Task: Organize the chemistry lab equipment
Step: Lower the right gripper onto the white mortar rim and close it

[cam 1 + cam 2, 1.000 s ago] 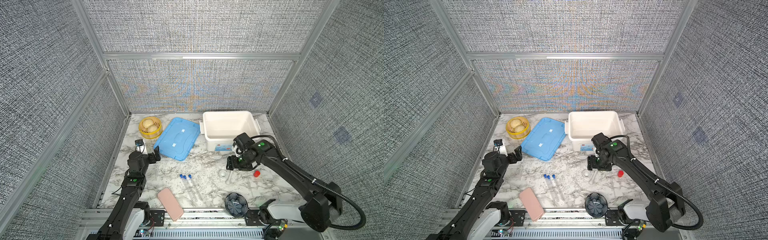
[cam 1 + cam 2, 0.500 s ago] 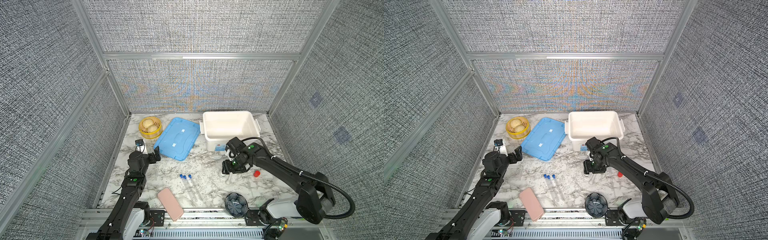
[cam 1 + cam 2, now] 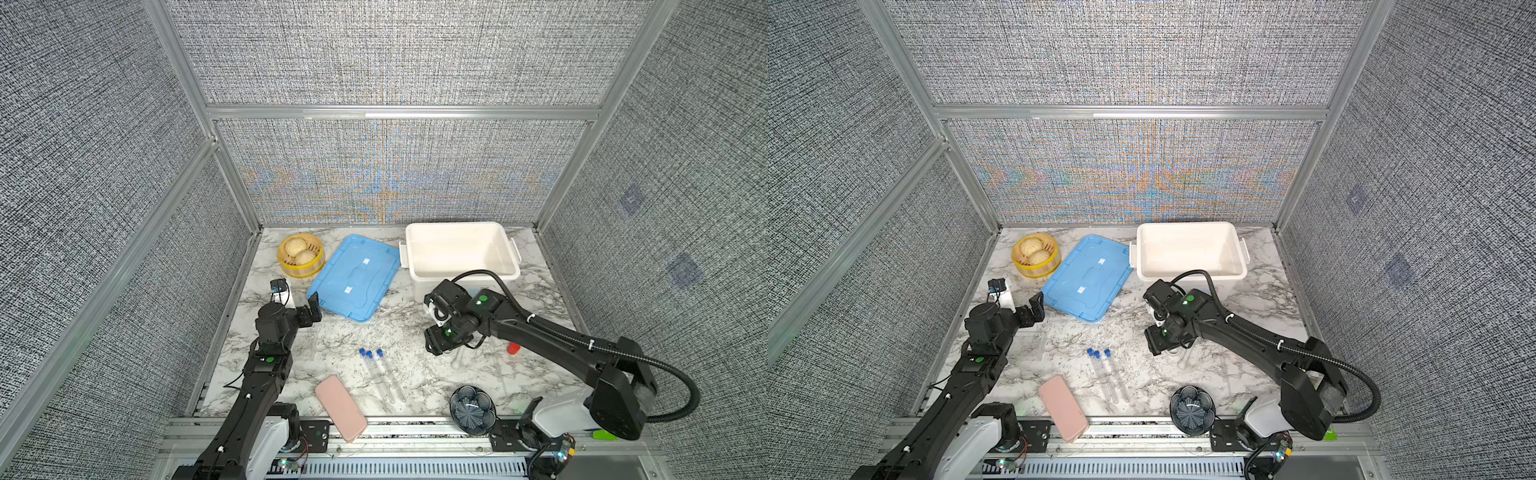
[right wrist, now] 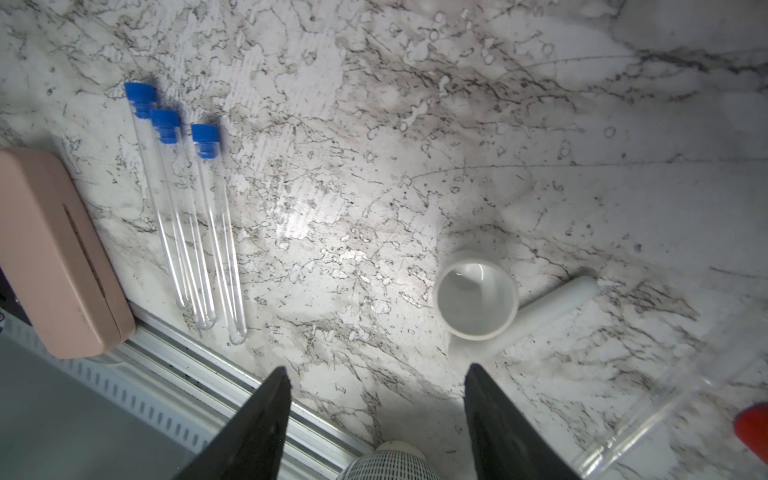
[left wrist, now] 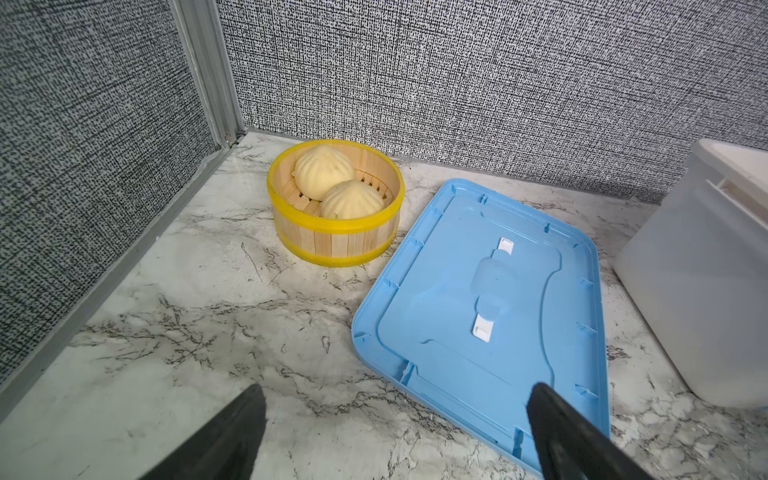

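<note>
Three clear tubes with blue caps (image 3: 380, 374) (image 4: 187, 216) lie side by side on the marble near the front. The white mortar bowl (image 4: 476, 305) stands upright with the white pestle (image 4: 552, 307) lying against it. My right gripper (image 3: 442, 345) (image 4: 376, 374) hovers over the bowl, open, with nothing between its fingers. In both top views the arm hides the bowl; only the pestle (image 3: 1183, 359) shows. A small clear rack (image 3: 1030, 347) rests beside my left arm. My left gripper (image 3: 309, 316) (image 5: 395, 392) is wide open and empty near the blue lid's corner.
A white bin (image 3: 513, 253) stands at the back right, the blue lid (image 3: 353, 278) beside it and a yellow steamer basket (image 3: 301, 255) in the back left corner. A pink case (image 3: 340, 407), a dark ribbed dish (image 3: 472, 405) and a red cap (image 3: 513, 348) lie nearer the front.
My right gripper has moved left, coming over the mortar bowl, with its jaws slightly narrower. The left arm has stayed still.
</note>
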`<state>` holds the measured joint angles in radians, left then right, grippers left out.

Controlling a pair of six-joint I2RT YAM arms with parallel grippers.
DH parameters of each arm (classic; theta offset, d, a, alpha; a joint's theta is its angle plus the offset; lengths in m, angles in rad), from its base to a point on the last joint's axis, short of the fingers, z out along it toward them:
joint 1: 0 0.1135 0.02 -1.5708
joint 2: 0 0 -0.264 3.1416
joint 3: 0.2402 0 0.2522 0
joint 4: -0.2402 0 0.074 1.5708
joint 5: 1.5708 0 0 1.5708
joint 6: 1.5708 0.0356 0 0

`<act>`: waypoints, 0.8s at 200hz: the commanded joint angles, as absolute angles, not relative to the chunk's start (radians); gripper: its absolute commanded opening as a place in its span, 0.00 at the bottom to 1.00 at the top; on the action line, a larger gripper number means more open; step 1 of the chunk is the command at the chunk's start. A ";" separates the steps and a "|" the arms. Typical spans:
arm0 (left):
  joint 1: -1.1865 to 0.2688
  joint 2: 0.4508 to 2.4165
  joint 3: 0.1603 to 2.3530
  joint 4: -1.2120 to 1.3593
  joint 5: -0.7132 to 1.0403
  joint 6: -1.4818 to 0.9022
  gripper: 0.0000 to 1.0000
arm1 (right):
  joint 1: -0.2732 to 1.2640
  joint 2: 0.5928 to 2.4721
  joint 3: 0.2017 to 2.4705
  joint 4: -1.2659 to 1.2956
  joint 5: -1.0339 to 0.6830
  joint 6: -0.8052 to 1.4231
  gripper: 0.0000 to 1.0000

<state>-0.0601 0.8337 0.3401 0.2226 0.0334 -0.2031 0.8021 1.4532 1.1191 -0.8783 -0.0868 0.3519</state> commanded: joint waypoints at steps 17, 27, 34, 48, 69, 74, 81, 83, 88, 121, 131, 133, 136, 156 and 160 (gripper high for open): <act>-0.060 0.829 0.343 0.231 0.034 -0.210 0.99 | 0.815 1.458 1.126 -0.866 -0.089 0.337 0.65; -0.060 0.828 0.343 0.230 0.032 -0.211 0.99 | 0.816 1.455 1.124 -0.864 -0.097 0.339 0.66; -0.060 0.827 0.343 0.230 0.032 -0.211 0.99 | 0.817 1.453 1.123 -0.866 -0.097 0.342 0.66; -0.060 0.826 0.341 0.230 0.031 -0.210 0.99 | 0.803 1.447 1.116 -0.875 -0.091 0.341 0.66; -0.060 0.822 0.340 0.230 0.028 -0.213 0.99 | 0.735 1.422 1.068 -0.862 -0.133 0.359 0.66; -0.060 0.822 0.340 0.229 0.025 -0.214 0.99 | 0.716 1.413 1.048 -0.853 -0.149 0.369 0.66; -0.060 0.821 0.339 0.229 0.021 -0.215 0.99 | 0.684 1.402 1.020 -0.839 -0.165 0.381 0.66; -0.060 0.820 0.339 0.229 0.021 -0.215 0.99 | 0.675 1.398 1.012 -0.835 -0.170 0.385 0.66; -0.061 0.820 0.338 0.229 0.020 -0.215 0.99 | 0.658 1.392 1.002 -0.827 -0.179 0.392 0.65; -0.060 0.813 0.335 0.229 0.015 -0.218 0.99 | 0.594 1.374 0.906 -0.805 -0.189 0.404 0.62; -0.060 0.813 0.335 0.229 0.014 -0.217 0.99 | 0.590 1.381 0.900 -0.800 -0.189 0.402 0.60; -0.060 0.814 0.335 0.229 0.014 -0.216 0.99 | 0.590 1.384 0.898 -0.799 -0.190 0.401 0.59; -0.060 0.813 0.335 0.229 0.014 -0.216 0.99 | 0.591 1.386 0.899 -0.797 -0.190 0.399 0.58; -0.061 0.813 0.335 0.229 0.014 -0.217 0.99 | 0.590 1.402 0.900 -0.788 -0.185 0.393 0.53; -0.060 0.814 0.335 0.229 0.013 -0.217 0.99 | 0.590 1.404 0.901 -0.788 -0.181 0.391 0.53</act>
<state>-0.0601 0.8162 0.3355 0.2222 0.0250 -0.2138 0.5915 1.3933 0.8982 -0.8059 -0.1726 0.3935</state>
